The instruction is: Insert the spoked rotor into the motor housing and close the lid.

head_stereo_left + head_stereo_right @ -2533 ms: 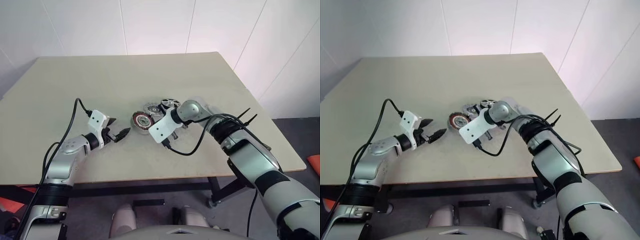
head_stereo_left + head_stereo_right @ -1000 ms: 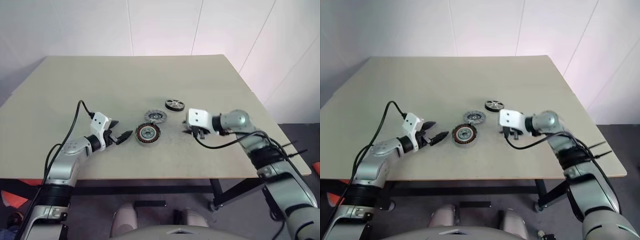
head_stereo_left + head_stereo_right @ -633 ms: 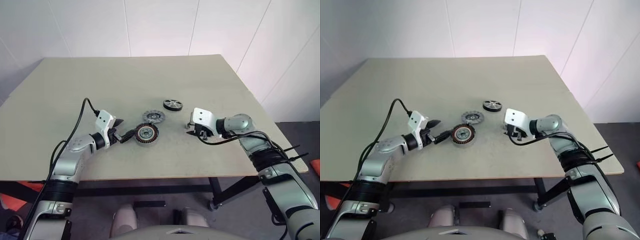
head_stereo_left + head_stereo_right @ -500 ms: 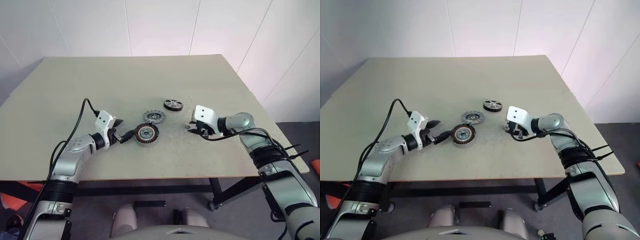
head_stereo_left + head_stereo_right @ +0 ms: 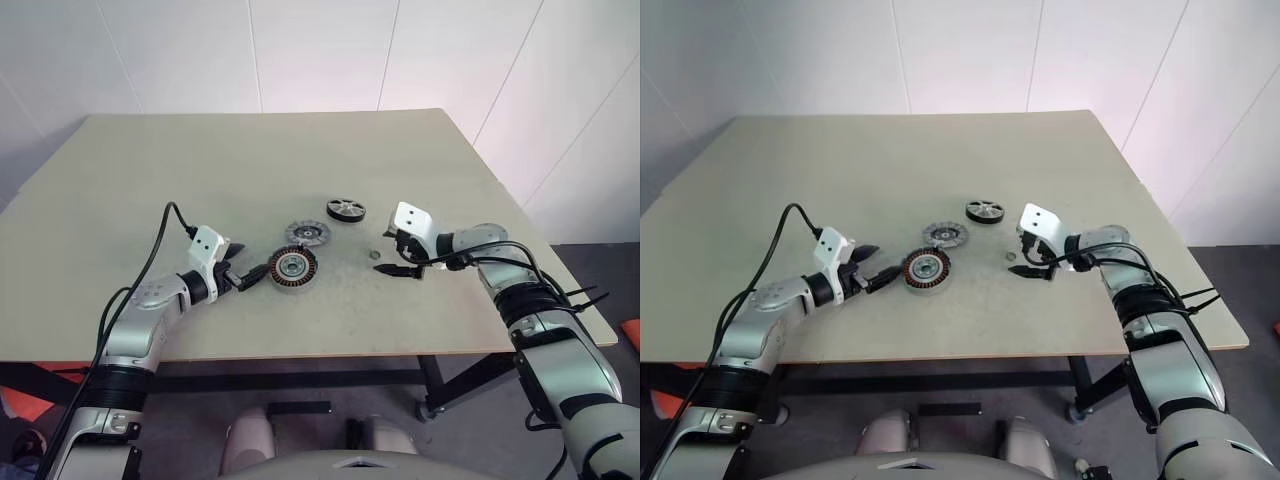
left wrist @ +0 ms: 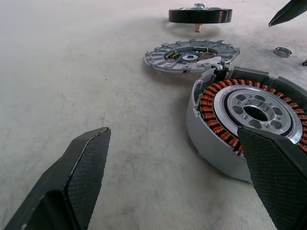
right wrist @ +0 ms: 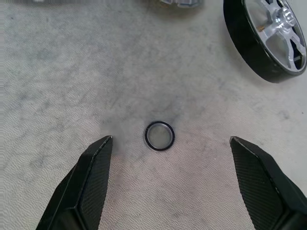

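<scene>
- Fingers of the right gripper (image 7: pixel 169 184) stand spread wide and empty above the beige table (image 5: pixel 200 170); a tiny dark metal ring (image 7: pixel 159 135) lies flat on the surface between them, touching neither.
- Risk here, as I judge it: closing now would catch the ring, not a part the task names, and so small a thing could skid away or be pinched crooked.
- Beyond the right gripper, off to one side, lies the thin shiny silver spoked rotor with its dark rim (image 5: pixel 346 209), well apart from the fingertips. Reaching for it from this low pose could sweep the ring along.
- Left gripper (image 6: pixel 177 182) is likewise fully open and holds nothing; one black pad (image 6: pixel 276 172) sits just beside the wall of the short silver-grey motor housing with copper windings (image 6: pixel 249 117), the other stands clear on the bare table.
- A nudge from that pad could slide the housing, so the rotor's shaft would miss the centre hole.
- Just past the housing lies the flat grey notched lid (image 6: pixel 192 53), close enough that a shoved housing might ride onto it.
</scene>
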Tool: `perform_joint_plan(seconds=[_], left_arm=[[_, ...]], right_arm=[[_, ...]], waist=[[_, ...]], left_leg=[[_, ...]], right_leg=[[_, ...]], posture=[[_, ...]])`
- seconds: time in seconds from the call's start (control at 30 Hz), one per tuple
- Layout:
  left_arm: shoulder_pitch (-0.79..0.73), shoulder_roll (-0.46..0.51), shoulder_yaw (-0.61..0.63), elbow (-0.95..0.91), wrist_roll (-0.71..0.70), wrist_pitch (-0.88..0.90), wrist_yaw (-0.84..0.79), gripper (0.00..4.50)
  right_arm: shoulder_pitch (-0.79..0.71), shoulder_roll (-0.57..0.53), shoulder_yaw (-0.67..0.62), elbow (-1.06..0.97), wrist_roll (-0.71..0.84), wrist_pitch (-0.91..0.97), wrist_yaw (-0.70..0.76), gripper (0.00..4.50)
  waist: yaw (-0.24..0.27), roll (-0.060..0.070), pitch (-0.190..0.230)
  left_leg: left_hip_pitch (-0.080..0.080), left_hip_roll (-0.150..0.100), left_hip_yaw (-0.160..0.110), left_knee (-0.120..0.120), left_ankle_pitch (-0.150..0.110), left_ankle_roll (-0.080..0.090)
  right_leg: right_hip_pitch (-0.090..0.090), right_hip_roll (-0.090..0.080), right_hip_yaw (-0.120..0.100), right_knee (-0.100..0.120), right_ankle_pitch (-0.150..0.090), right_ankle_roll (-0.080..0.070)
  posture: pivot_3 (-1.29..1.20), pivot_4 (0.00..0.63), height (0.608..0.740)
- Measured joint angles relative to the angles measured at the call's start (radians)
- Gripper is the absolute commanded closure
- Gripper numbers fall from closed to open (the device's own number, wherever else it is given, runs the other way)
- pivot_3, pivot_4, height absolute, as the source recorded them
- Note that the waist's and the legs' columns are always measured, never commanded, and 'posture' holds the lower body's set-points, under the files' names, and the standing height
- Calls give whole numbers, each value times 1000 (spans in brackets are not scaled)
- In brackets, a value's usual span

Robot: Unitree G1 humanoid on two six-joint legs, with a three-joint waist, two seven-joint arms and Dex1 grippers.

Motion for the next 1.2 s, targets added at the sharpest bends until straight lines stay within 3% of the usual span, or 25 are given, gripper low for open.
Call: perform_joint_plan(seconds=[0.17,0.2,0.27,0.47,0.57,0.67,0.73,0.97,1.2], left_arm=[[-1,5,3,2,1,-10,-1,0],[-2,5,3,3,2,-11,-1,0],[-3,5,3,5,3,-14,0,0],[-4,5,3,6,7,-20,0,0],[-4,5,3,6,7,-20,0,0],[-1,5,3,6,9,-20,1,0],[0,5,3,6,10,-20,1,0],[0,4,3,6,11,-21,7,0],[-2,4,4,6,11,-21,8,0]], right_arm=[[-14,30,-30,60,18,22,2,50],[-20,34,-35,74,20,30,4,219],[-30,42,-38,99,27,49,10,614],[-53,58,-38,158,36,56,23,2656],[-57,59,-38,169,35,55,21,2656],[-58,61,-38,172,35,57,19,3184],[-58,65,-38,171,36,59,22,3829],[-51,69,-38,113,36,93,20,3910],[6,116,-32,-285,100,252,50,3910]], waist=[[-3,0,0],[-3,0,0],[-4,0,0],[-4,0,0],[-3,0,0],[-3,0,0],[-3,0,0],[-3,0,0],[-1,0,0]], left_leg=[[1,0,0,0,0,0],[1,0,0,0,0,0],[2,0,0,0,0,0],[3,0,0,1,0,0],[3,0,0,1,0,0],[3,0,-1,2,0,0],[3,0,-1,2,0,0],[2,0,-1,2,0,0],[-5,1,-1,-3,0,0]], right_leg=[[0,0,0,0,0,0],[1,0,0,0,0,0],[1,0,0,1,0,0],[2,0,0,0,1,-1],[3,0,0,0,1,-1],[3,0,0,0,1,-1],[3,0,0,0,1,-1],[1,0,0,1,1,-1],[-7,1,0,0,1,-2]], posture=[[0,0,740],[0,0,740],[0,0,740],[0,0,740],[0,0,740],[0,0,740],[0,0,740],[0,0,740],[0,0,740]])
